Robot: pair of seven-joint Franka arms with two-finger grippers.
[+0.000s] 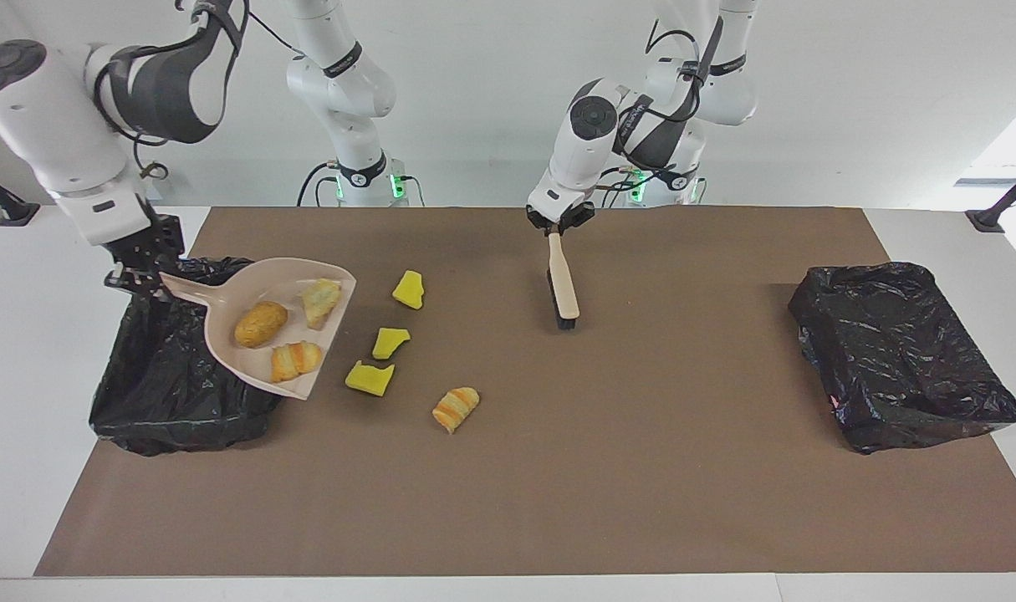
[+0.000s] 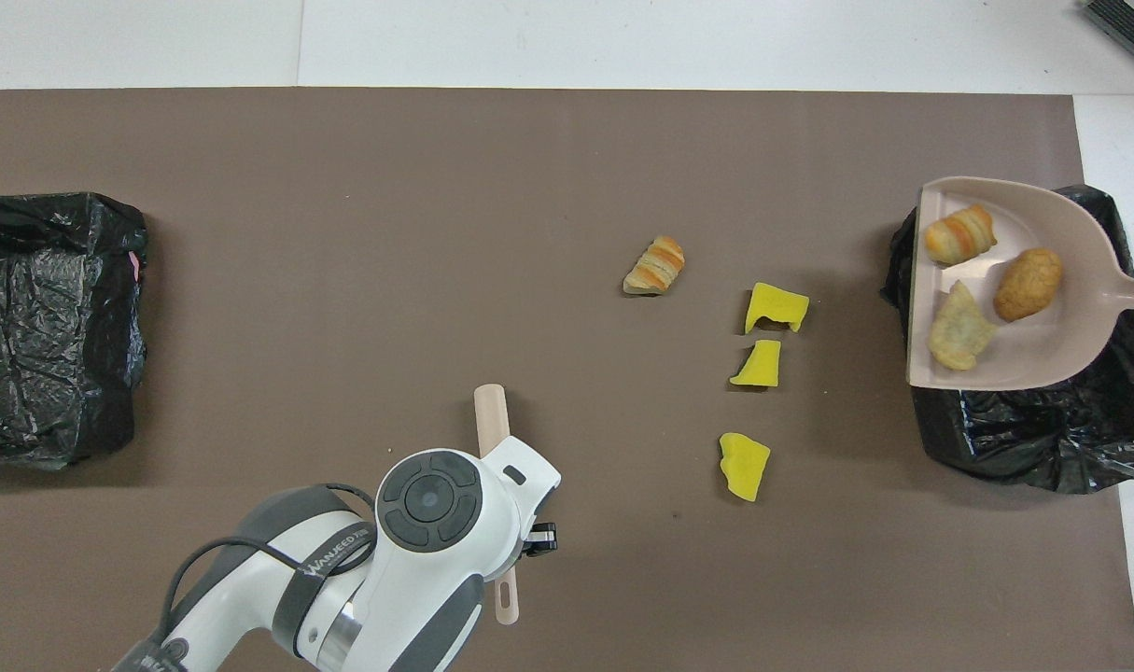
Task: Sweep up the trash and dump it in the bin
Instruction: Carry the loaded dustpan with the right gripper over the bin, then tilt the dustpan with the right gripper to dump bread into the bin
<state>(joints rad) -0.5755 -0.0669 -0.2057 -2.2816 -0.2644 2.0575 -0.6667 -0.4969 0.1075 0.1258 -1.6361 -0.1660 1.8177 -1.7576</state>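
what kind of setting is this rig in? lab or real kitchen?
Most likely a robotics lab bench, not a kitchen: two Franka arms stand at a white table with a brown mat, against a bare white wall, with a bag-lined bin at each end and scattered mock trash.
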